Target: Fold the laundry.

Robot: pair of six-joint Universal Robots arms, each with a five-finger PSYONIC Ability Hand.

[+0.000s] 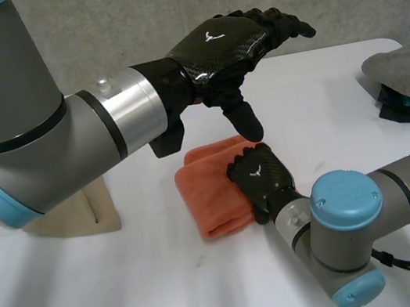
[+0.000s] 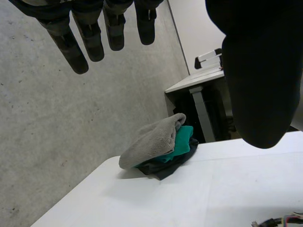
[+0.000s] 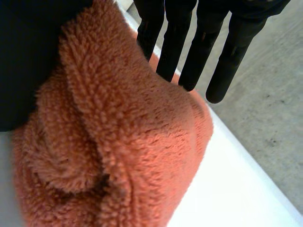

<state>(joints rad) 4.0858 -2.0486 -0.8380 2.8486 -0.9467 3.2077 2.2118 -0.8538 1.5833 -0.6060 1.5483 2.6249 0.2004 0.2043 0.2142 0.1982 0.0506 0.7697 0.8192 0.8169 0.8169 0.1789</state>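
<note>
A folded orange towel (image 1: 210, 194) lies in the middle of the white table (image 1: 119, 296). My right hand (image 1: 261, 178) sits on the towel's right edge, back upward. In the right wrist view a thick ridge of the orange towel (image 3: 123, 142) bulges between the thumb (image 3: 23, 61) and the straight fingers (image 3: 173, 42), pinched there. My left hand (image 1: 224, 39) hovers above and behind the towel, well off the table. Its fingers (image 2: 78, 47) are straight, its thumb (image 2: 260, 71) points down, and it holds nothing.
A stack of folded laundry (image 1: 409, 73), a grey towel over green and dark cloth (image 2: 158, 142), sits at the table's back right corner. A beige object (image 1: 80, 211) stands at the left behind my left arm. Another desk (image 2: 194, 82) stands beyond the table.
</note>
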